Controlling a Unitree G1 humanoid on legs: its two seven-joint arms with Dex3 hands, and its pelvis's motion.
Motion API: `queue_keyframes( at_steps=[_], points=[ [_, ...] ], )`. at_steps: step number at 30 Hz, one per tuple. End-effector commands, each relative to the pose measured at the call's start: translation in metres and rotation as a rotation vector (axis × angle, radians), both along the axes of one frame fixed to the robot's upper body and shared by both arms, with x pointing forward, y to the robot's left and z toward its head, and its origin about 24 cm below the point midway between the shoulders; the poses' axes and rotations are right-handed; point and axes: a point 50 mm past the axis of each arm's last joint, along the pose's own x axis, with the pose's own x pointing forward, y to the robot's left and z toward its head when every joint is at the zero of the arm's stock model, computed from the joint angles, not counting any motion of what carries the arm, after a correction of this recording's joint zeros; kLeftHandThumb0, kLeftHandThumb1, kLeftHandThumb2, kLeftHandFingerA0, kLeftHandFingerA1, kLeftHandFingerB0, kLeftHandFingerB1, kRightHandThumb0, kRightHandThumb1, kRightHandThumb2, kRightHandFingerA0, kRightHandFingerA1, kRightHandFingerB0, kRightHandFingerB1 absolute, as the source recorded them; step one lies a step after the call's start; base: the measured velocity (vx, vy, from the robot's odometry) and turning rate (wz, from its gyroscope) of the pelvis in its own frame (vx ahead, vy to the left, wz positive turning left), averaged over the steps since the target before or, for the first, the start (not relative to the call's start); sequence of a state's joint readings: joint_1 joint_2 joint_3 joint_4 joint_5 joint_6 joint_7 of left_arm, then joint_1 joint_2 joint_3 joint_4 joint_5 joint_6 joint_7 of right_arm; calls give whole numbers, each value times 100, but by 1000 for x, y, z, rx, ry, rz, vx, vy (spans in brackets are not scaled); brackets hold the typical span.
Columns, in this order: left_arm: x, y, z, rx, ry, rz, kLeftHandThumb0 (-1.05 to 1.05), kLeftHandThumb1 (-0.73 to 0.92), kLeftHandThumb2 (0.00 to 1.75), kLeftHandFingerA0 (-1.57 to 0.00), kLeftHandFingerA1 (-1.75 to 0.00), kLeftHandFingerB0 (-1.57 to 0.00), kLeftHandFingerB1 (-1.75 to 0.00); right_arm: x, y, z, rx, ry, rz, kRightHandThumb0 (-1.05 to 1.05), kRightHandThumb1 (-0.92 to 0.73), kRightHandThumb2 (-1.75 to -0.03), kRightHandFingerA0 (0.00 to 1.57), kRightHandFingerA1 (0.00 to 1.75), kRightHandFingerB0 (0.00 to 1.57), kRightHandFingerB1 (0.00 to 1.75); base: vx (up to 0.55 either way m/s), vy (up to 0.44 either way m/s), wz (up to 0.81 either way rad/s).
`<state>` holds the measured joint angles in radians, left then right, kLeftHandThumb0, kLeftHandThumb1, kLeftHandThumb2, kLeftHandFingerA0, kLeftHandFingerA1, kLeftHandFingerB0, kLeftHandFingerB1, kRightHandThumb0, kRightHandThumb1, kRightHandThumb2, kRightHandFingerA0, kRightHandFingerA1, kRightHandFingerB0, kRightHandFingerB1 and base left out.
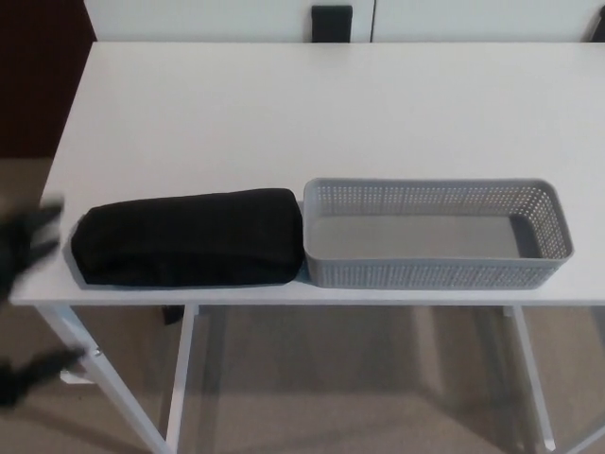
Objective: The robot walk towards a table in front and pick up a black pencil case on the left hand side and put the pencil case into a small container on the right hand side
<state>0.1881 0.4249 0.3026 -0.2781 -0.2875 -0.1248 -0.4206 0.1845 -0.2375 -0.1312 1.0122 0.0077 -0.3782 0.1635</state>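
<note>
My left hand (26,248), blurred, fingers seemingly spread and empty (right unseen), should straddle the pencil case (187,237) across its width, clear of the container (437,234).

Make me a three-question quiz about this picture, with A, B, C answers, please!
1. Where is the pencil case?
A. Inside the basket
B. Left of the basket, on the table
C. On the floor

2. What colour is the basket?
A. Grey
B. Red
C. Yellow

3. What is in the basket?
A. A book
B. The pencil case
C. Nothing

Answers:
1 B: the case lies on the white table, its right end at the basket's left wall.
2 A: its holey walls are grey.
3 C: only its bare floor shows.
</note>
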Motion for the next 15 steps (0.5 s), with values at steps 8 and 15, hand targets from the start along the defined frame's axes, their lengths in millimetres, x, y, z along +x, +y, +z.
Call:
queue_keyframes(
  at_steps=[8, 15],
  points=[
    [70, -88, 117, 662, -405, -196, -30, 15, 78, 0, -49, 0, -47, 4, -15, 7, -66, -16, -29, -40, -49, -76, 62, 60, 49, 53, 0, 0, 0],
    [101, -92, 70, 829, -123, -233, -54, 33, 76, 0, -20, -4, -23, 1, -14, 6, -71, -9, -43, -40, -49, -76, 64, 60, 50, 53, 0, 0, 0]
  ],
)
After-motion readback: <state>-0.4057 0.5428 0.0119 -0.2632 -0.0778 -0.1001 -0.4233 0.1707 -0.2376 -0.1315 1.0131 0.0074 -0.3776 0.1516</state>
